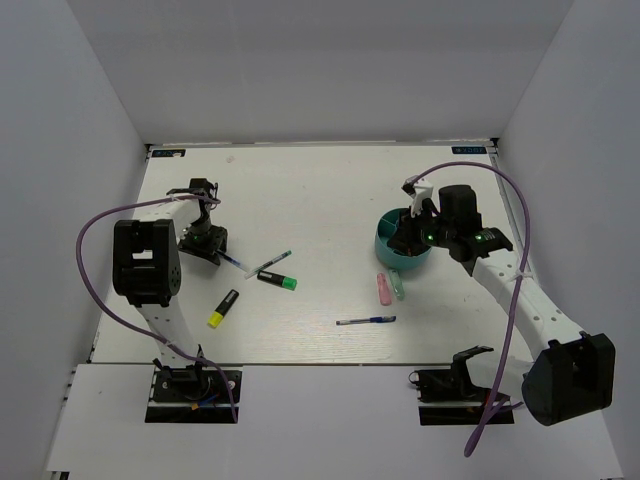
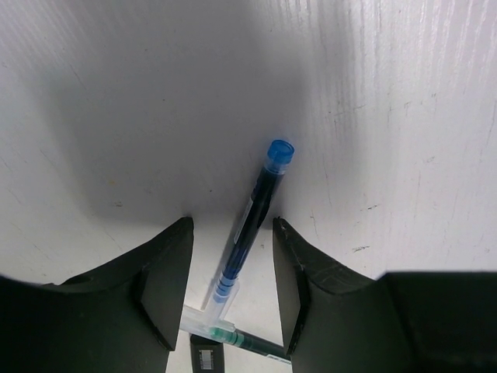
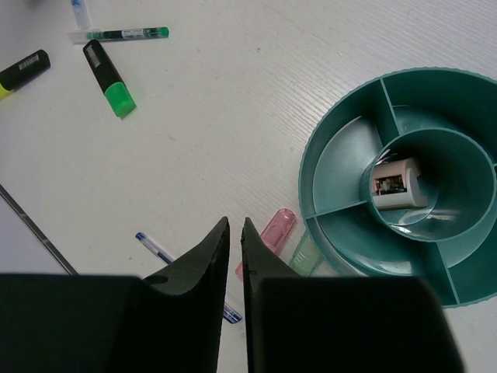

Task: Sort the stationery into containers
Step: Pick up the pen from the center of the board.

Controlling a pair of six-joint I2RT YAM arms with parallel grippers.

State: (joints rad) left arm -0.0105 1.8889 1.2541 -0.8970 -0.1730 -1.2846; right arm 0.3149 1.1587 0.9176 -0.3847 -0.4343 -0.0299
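Observation:
My left gripper [image 1: 205, 240] [image 2: 233, 287] is open and low over the table. Its jaws stand on either side of a slim blue pen [image 2: 256, 210] without touching it. The round teal organiser [image 1: 384, 245] [image 3: 349, 155] holds a white eraser [image 3: 396, 184] in its central tube. My right gripper [image 1: 408, 238] [image 3: 235, 225] is shut and empty, hovering over the organiser's near side. A pink marker [image 1: 382, 288] [image 3: 273, 231] and a pale green marker [image 1: 397, 285] [image 3: 304, 252] lie beside the organiser. A second blue pen [image 1: 366, 321] [image 3: 155, 249] lies nearer the front.
A clear pen with green ink [image 1: 268, 264] [image 3: 120, 34], a green-capped highlighter [image 1: 277, 281] [image 3: 109, 78] and a yellow-capped highlighter [image 1: 223, 308] [image 3: 23, 70] lie centre-left. White walls enclose the table on three sides.

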